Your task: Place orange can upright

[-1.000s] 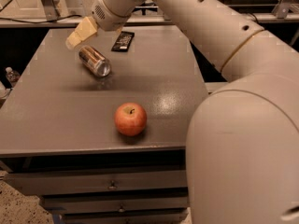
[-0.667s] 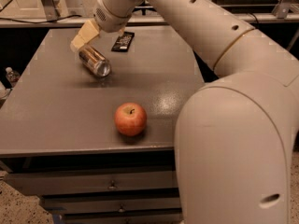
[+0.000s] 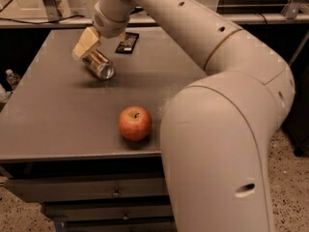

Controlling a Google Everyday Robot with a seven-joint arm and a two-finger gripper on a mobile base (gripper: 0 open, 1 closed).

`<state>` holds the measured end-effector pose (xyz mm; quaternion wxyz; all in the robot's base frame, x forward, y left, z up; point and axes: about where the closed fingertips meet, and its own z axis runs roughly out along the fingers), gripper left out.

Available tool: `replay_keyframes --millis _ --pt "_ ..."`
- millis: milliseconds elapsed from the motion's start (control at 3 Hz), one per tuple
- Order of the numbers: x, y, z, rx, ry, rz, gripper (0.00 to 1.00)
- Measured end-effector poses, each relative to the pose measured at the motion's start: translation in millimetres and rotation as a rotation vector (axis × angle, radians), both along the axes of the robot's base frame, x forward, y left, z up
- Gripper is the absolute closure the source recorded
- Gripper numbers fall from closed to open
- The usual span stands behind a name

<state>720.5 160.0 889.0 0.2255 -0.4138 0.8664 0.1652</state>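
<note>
The orange can (image 3: 100,65) lies on its side on the grey table (image 3: 58,124), at the back left, with its silver end facing the front right. My gripper (image 3: 90,48) is right at the can's far end, coming down from the upper right, and its tan tip overlaps the can's top edge. It does not grip the can. The can's far end is hidden behind the gripper.
A red-orange apple (image 3: 135,123) sits near the table's front edge. A flat black packet (image 3: 127,42) lies at the back, just right of the gripper. My big white arm (image 3: 217,120) covers the table's right side. Drawers (image 3: 116,192) are below the tabletop.
The gripper has come down and to the right, from above and left of the can to its far end. The can and the apple have not moved.
</note>
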Motion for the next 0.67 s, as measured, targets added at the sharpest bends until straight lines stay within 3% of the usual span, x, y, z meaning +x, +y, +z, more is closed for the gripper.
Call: replay_keyframes --millis 667 --pt "4 16 -15 -0.121 0.027 0.017 0.0"
